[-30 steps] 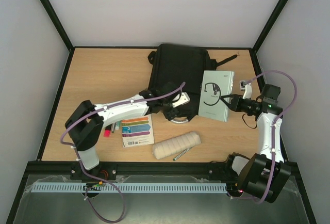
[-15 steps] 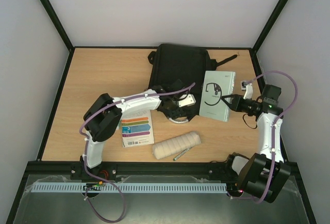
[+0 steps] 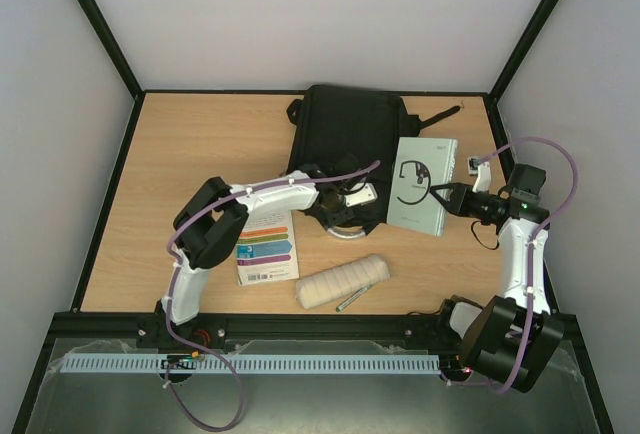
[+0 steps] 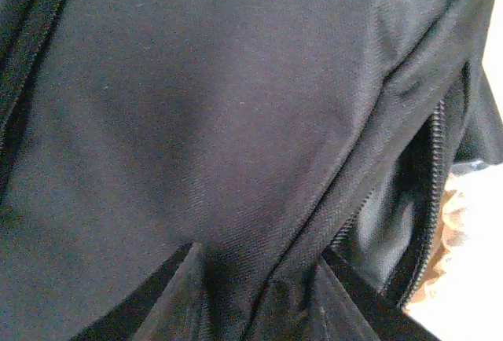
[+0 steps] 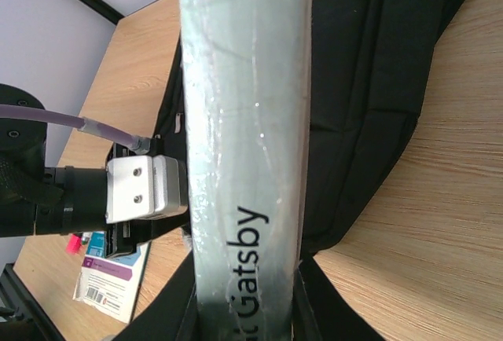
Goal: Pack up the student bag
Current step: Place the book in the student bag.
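Two grippers, right gripper (image 3: 436, 195) fingers pinching pale green paperback book (image 3: 420, 186); left gripper (image 4: 255, 258) fingers astride large black fabric backpack (image 3: 345, 129) fold, grip unclear

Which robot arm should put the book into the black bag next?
Right. The right gripper is shut on the pale green book, held over the edge of the student bag. The left gripper has no book; it is down against the bag's fabric beside the open zipper.

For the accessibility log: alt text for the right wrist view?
A pale green paperback book, spine reading "Gatsby", clamped in the right end effector, fills the centre; behind it, a large black fabric backpack on a wooden table.
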Controlling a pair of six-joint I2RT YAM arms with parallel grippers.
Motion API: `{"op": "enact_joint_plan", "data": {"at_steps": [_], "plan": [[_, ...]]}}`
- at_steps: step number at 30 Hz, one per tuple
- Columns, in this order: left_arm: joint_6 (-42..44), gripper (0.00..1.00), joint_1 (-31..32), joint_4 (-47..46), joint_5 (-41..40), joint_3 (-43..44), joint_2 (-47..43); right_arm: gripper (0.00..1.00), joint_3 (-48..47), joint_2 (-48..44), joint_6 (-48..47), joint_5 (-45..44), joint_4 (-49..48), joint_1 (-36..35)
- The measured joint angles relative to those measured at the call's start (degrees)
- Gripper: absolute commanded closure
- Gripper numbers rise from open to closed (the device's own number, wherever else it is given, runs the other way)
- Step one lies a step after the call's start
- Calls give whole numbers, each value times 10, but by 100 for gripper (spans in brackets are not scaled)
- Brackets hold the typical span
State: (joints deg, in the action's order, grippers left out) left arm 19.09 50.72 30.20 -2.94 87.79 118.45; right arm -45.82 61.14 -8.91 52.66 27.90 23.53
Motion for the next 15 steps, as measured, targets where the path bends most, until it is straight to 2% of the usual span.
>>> {"op": "enact_joint_plan", "data": {"at_steps": [2,5,15], "plan": [[-3,86,0,-1,-2,7,3,99,0,0,0,0,0,0],[-7,97,0,-2,-9,19,9,99,0,0,0,-1,0,1],[-33,98,0,-29,-16,23,-9,99,-6,0,21,-9,3,2]]}}
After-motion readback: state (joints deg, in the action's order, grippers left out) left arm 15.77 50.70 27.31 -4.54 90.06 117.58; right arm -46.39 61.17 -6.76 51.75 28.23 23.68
